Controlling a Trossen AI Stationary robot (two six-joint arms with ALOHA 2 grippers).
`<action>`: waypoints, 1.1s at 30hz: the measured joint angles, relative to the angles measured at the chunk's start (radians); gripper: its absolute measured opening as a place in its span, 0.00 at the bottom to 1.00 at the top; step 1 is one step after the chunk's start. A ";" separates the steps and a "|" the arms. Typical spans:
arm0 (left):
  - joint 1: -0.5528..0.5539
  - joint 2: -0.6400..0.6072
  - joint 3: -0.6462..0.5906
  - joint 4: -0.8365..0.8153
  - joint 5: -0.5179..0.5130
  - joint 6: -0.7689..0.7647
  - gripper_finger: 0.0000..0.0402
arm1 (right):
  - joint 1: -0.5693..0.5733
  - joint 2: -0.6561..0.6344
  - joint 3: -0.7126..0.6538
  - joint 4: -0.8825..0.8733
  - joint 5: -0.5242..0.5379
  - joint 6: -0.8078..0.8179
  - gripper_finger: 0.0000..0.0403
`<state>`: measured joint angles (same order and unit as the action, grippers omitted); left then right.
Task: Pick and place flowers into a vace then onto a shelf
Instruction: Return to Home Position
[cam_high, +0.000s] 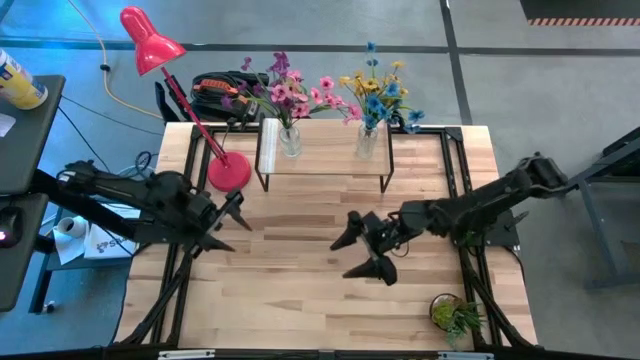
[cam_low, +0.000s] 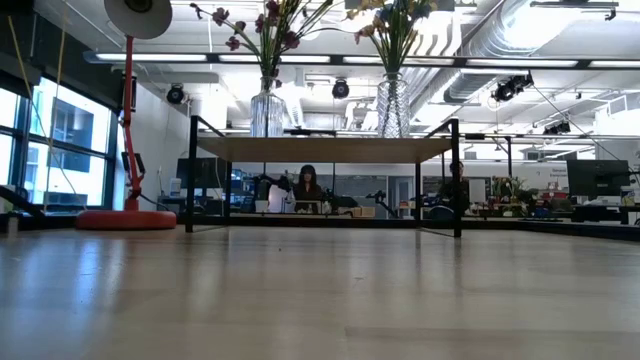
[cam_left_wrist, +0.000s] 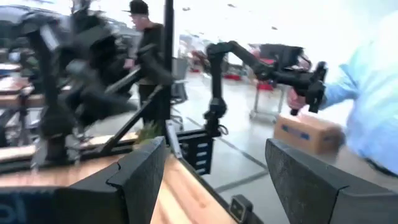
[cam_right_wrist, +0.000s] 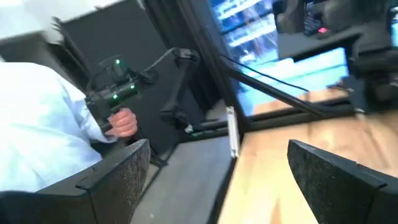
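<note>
The flowers stand in two clear glass vases on the shelf (cam_high: 325, 165), a wood plank on black legs at the table's far side. The purple and pink sprigs (cam_high: 285, 88) are in the left vase (cam_high: 290, 140). The blue and yellow sprigs (cam_high: 378, 88) are in the right vase (cam_high: 367, 142). The low view shows both vases (cam_low: 267, 108) (cam_low: 392, 105) resting by their bases on the shelf top (cam_low: 320, 150). My left gripper (cam_high: 230, 222) (cam_left_wrist: 217, 180) is open over the table's left part. My right gripper (cam_high: 346, 258) (cam_right_wrist: 217, 180) is open over the middle, nearer than the shelf.
A red desk lamp stands with its base (cam_high: 228, 172) on the table left of the shelf. A small green potted plant (cam_high: 458, 315) sits at the near right corner. A person in a light shirt (cam_left_wrist: 373, 93) holding a hand-held device (cam_right_wrist: 112, 93) stands at the table's near side.
</note>
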<state>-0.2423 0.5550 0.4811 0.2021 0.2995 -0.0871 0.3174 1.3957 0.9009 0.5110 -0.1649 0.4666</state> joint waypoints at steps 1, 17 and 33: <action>0.005 -0.027 -0.048 0.029 -0.009 -0.021 0.77 | -0.005 -0.023 0.000 -0.043 0.007 -0.001 0.92; 0.160 -0.408 -0.372 0.081 -0.018 -0.180 0.77 | -0.103 -0.294 -0.237 0.058 0.066 -0.025 0.92; 0.165 -0.429 -0.379 0.026 -0.244 -0.181 0.77 | -0.180 -0.679 -0.891 0.496 0.047 0.060 0.92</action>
<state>-0.0776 0.1257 0.1024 0.2283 0.0555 -0.2676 0.1376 0.7164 0.0098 1.0075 -0.1181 0.5271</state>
